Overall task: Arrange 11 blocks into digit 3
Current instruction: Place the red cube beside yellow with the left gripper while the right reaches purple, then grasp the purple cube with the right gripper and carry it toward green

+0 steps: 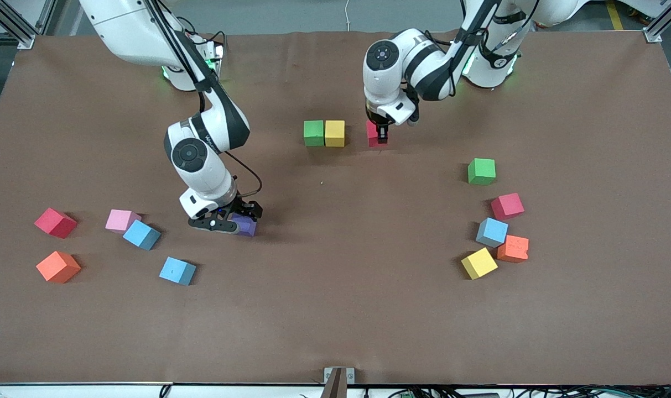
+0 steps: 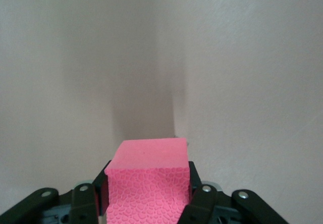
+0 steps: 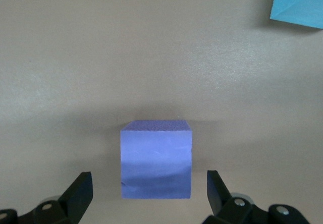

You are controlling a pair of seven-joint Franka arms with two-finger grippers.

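Note:
A green block [image 1: 313, 133] and a yellow block [image 1: 334, 133] touch in a short row mid-table. My left gripper [image 1: 380, 138] is shut on a red block [image 1: 373, 134] just beside the yellow one, toward the left arm's end, with a small gap between them. In the left wrist view this block [image 2: 147, 183] looks pink and fills the space between the fingers [image 2: 196, 181]. My right gripper [image 1: 240, 223] is open above a purple block [image 1: 246, 226] on the table. In the right wrist view the purple block [image 3: 156, 158] sits between the fingertips [image 3: 81, 188] with a gap on each side.
Toward the left arm's end lie loose green [image 1: 481, 171], red [image 1: 506, 205], light blue [image 1: 491, 231], orange [image 1: 513, 248] and yellow [image 1: 479, 263] blocks. Toward the right arm's end lie red [image 1: 55, 223], pink [image 1: 121, 220], orange [image 1: 58, 266] and two light blue [image 1: 141, 234] [image 1: 177, 270] blocks.

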